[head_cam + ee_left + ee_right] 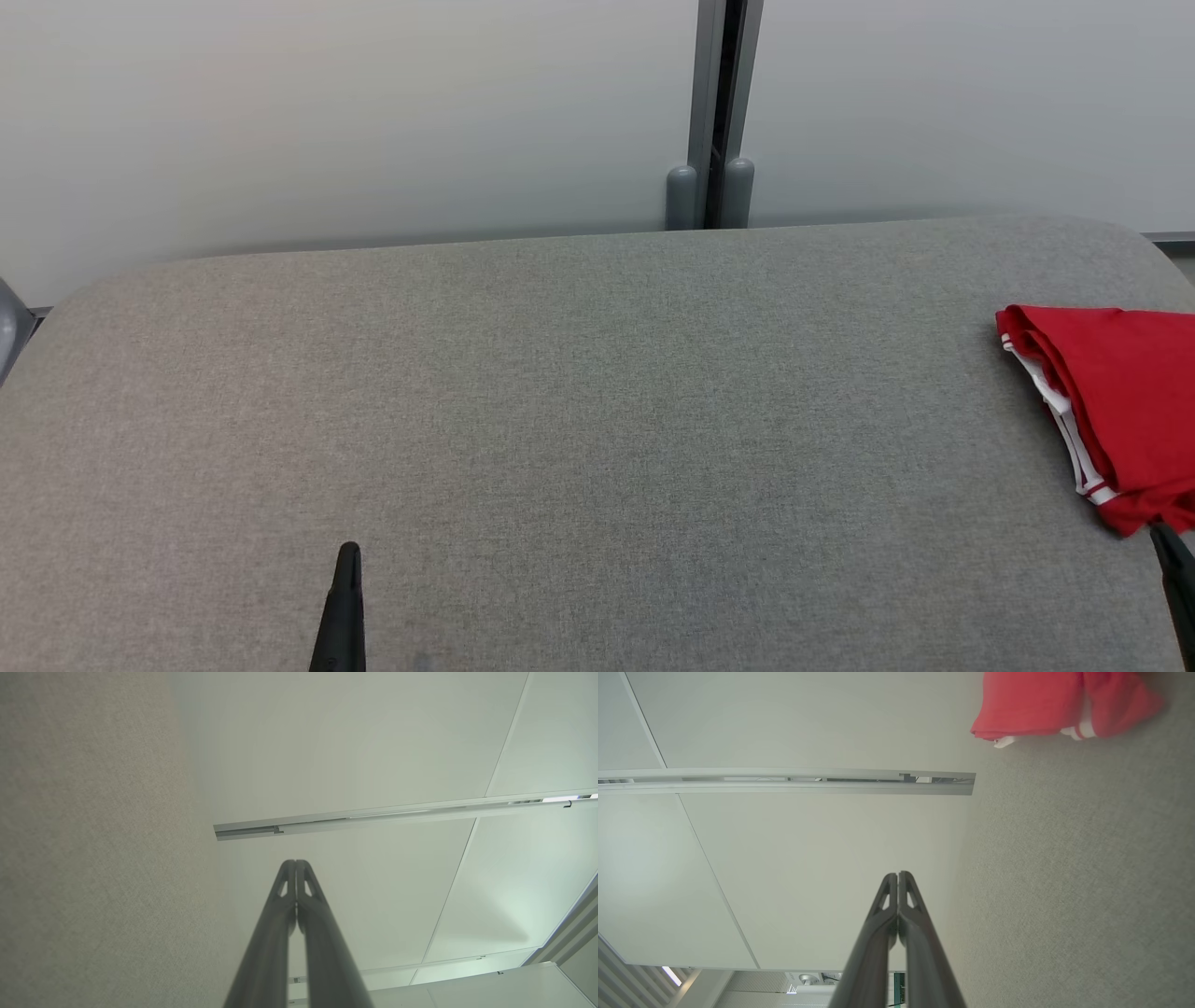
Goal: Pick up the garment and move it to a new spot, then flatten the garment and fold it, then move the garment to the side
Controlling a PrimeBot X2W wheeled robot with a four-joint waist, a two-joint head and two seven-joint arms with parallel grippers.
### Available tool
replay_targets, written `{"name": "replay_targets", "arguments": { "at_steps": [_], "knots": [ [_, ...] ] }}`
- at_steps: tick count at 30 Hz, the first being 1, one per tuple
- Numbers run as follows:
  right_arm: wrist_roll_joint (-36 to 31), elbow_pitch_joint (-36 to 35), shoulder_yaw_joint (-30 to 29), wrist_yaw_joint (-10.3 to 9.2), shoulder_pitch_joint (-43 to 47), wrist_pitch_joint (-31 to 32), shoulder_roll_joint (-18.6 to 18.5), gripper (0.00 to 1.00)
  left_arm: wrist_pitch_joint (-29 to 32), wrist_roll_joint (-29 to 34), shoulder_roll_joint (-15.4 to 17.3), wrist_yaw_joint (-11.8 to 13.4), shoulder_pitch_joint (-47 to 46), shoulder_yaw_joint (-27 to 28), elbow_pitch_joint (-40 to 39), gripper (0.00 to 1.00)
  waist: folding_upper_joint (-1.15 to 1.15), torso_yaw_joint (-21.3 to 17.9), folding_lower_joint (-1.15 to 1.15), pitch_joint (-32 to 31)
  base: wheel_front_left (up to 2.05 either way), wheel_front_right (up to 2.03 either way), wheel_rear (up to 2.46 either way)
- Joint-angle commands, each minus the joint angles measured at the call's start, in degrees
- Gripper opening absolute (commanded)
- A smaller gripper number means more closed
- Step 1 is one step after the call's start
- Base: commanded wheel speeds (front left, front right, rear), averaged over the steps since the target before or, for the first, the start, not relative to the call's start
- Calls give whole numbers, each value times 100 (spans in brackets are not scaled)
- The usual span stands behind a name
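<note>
A red garment point(1120, 401) with white trim lies folded at the right edge of the grey fabric table point(579, 401); the right wrist view catches it at the top right as the red garment point(1045, 704). My right gripper point(1165, 537) sits just below the garment's near corner, apart from it, and in its own view the right gripper point(898, 874) is shut with nothing between the fingers. My left gripper point(348, 553) rests low at the table's front left, far from the garment; the left gripper point(295, 862) is shut and empty.
A white partition wall with a grey vertical post point(714, 112) stands right behind the table's far edge. A grey chair part point(11, 327) pokes in at the far left. The table's corners are rounded.
</note>
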Motion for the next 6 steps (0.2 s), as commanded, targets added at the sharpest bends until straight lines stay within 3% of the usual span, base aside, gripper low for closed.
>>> {"name": "replay_targets", "arguments": {
  "at_steps": [1,6],
  "knots": [
    [5,-11,-14,2,34,-6,-12,0,1,-18,12,-22,31,22,-23,0,0,0,0,0,0,0,0],
    [6,-11,-13,2,34,-7,-12,0,1,-17,11,-22,31,23,-24,0,0,0,0,0,0,0,0]
  ]
}}
